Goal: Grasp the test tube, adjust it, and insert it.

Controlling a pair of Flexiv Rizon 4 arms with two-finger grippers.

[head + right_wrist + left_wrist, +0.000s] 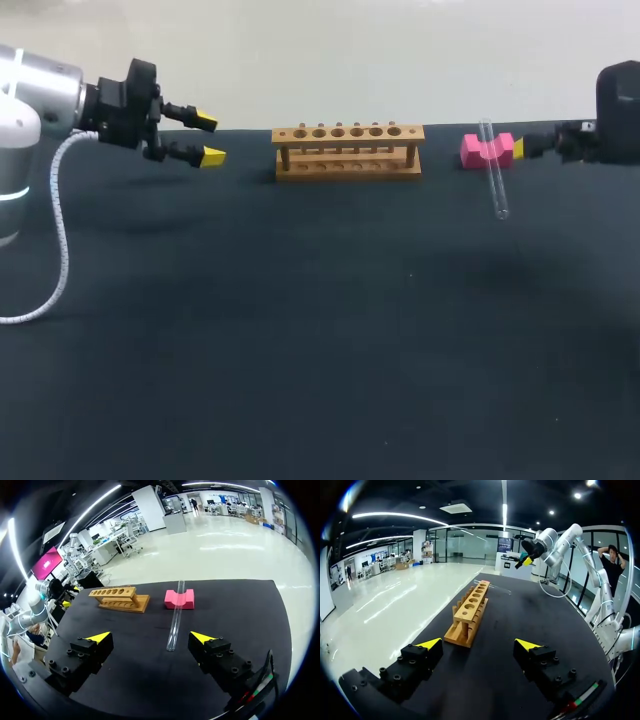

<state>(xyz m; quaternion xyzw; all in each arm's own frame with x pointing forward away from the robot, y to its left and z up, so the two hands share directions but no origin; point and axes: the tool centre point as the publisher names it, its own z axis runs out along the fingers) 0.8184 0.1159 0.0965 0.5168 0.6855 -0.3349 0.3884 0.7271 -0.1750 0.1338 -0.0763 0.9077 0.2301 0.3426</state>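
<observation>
Both grippers show fingers apart: left gripper (pixel 208 138) at far left, right gripper (pixel 150 638) facing the test tube (pixel 175 617), propped on the pink block (pixel 179 599) right of the rack (pixel 347 150). Centre your right fingers squarely across its bare near half.

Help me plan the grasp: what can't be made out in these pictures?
- The test tube: which end is open, in any view; the glass is clear.
- Head view: one right finger mostly hidden by the other.
- Left wrist view: test tube too faint beyond the rack.
</observation>
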